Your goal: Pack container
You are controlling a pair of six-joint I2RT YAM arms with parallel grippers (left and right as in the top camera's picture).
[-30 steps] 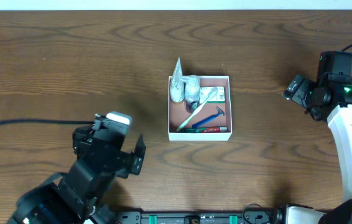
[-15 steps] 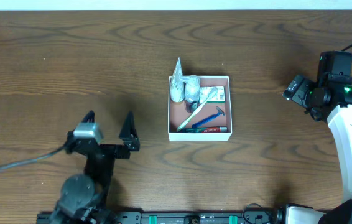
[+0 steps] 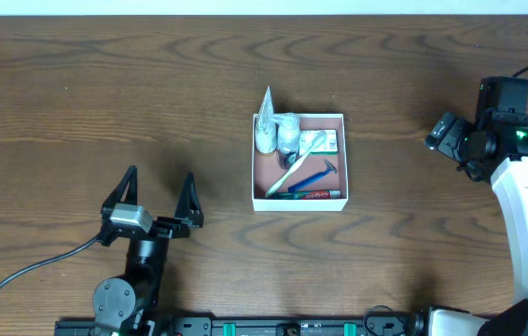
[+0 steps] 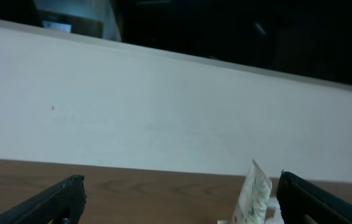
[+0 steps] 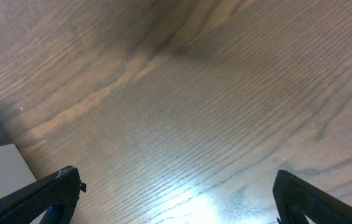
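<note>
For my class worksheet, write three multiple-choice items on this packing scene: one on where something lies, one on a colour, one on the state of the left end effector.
1. Where does the red toothpaste tube lie?
A) outside the container
B) inside it, along the wall nearest the robot
C) upright in its far corner

2. What colour is the razor?
A) blue
B) yellow
C) black

3. How is the left end effector?
A) shut on the razor
B) shut on the container's wall
C) open, holding nothing

Answers:
1 B, the overhead view shows the tube lying flat against the near wall.
2 A, it shows blue against the reddish-brown floor.
3 C, its jaws stand wide apart with nothing between them, well clear of the container.
</note>
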